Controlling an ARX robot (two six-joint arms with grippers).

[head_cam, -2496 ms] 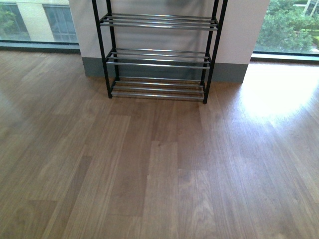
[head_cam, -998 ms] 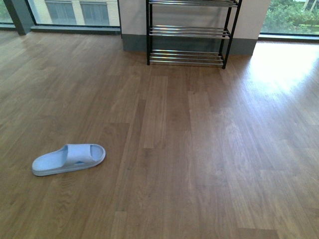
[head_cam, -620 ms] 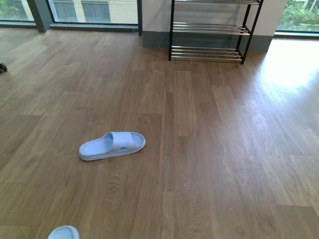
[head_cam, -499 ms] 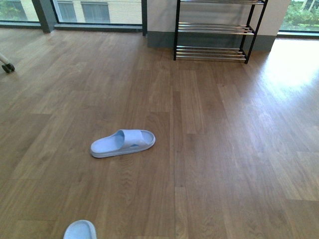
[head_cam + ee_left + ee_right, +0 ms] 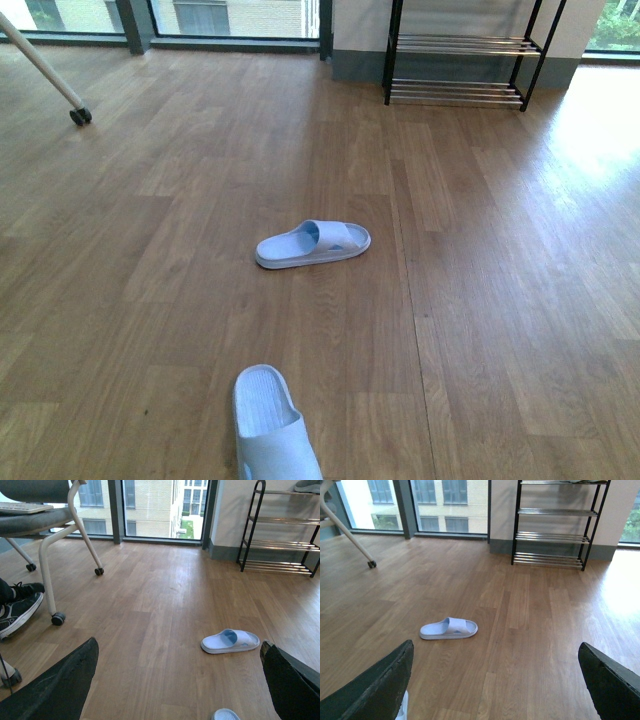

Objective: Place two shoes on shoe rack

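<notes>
Underfoot and all the way to the far wall runs the wooden floor (image 5: 500, 300). Against that wall stands the shoe rack (image 5: 456, 70), a black frame with shiny bars, and none of the tiers I can see holds either shoe. Well off to the left of the rack is a chair (image 5: 60, 525) with white legs on casters. One of its legs (image 5: 40, 65) also shows in my front view.

The first shoe (image 5: 313, 243) lies flat on the floor, well apart from the rack, out in front of it and somewhat to its left. It lies lengthwise along the line of the rack's bars, sole down and strap up. The second shoe (image 5: 272, 425) lies farther from the rack, close to me, with its heel toward the rack and its toe end cut off by the picture's edge. The two shoes are apart.

My left claw (image 5: 178, 645) is spread wide and grasps nothing. My right claw (image 5: 496, 646) is released the same way, with only floor between its fingers.
</notes>
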